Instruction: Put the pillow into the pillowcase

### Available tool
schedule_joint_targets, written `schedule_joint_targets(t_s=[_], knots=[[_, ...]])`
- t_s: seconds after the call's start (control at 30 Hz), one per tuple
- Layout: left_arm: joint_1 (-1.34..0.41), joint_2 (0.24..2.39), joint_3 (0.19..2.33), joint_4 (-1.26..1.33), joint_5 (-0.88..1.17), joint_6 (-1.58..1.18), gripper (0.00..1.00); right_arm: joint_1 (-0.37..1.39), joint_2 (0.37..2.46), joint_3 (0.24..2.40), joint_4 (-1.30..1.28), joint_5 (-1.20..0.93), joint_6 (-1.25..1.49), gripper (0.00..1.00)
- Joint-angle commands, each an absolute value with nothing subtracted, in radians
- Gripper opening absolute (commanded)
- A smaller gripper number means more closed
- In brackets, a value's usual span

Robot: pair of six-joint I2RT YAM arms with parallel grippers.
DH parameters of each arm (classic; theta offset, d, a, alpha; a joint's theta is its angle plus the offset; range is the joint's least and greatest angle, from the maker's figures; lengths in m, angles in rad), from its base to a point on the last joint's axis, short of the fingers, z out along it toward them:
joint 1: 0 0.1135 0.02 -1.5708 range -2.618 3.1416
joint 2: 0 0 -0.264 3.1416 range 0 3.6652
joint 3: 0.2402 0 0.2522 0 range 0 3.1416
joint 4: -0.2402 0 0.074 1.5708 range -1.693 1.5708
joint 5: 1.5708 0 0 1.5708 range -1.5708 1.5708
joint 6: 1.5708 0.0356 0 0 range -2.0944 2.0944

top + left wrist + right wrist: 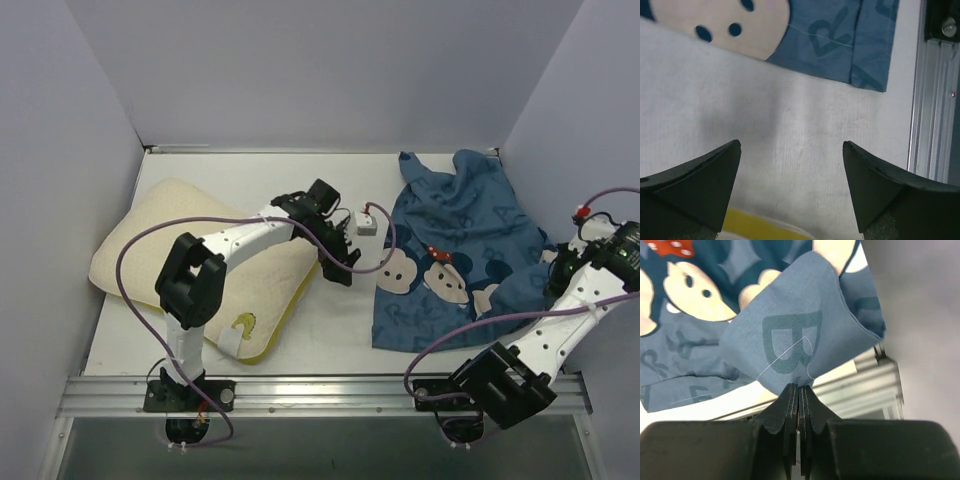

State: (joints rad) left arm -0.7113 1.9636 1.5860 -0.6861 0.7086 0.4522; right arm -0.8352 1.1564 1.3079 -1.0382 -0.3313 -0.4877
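Note:
The cream quilted pillow (170, 255) with yellow piping lies flat at the left of the table; its yellow edge (755, 225) shows at the bottom of the left wrist view. The blue pillowcase (460, 250) with mouse faces lies crumpled at the right. My left gripper (343, 265) hovers open between the two over bare table, jaws wide with nothing between them (791, 145); the pillowcase's near corner (840, 45) lies ahead of it. My right gripper (556, 275) is at the pillowcase's right edge, shut (799, 386) on a raised fold of the cloth (790, 330).
A small white box (366, 222) with a red-tipped cable is mounted on the left gripper. An aluminium rail (320, 392) runs along the near edge, also seen as the rail (932, 100) and the rail (865, 385). Pale walls enclose three sides.

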Motion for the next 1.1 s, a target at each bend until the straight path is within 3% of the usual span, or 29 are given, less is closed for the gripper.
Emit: schedule_joint_targets(t_s=[0.0, 0.27, 0.67, 0.87, 1.07], knots=[[-0.768, 1.974, 1.592, -0.686, 0.758, 0.578, 0.92, -0.937, 1.131, 1.298, -1.111, -0.397, -0.561, 0.00], [-0.839, 2.124, 1.674, -0.684, 0.821, 0.647, 0.95, -0.940, 1.183, 1.423, -1.131, -0.535, -0.401, 0.00], [-1.006, 2.111, 1.588, -0.672, 0.879, 0.730, 0.97, -0.940, 1.135, 1.487, -1.173, -0.632, -0.314, 0.00], [-1.071, 2.098, 1.490, -0.504, 0.746, 0.589, 0.97, -0.945, 1.080, 1.457, -1.193, -0.722, -0.273, 0.00], [-1.054, 2.097, 1.384, -0.395, 0.554, 0.509, 0.84, -0.963, 1.013, 1.437, -1.210, -0.795, -0.210, 0.00]])
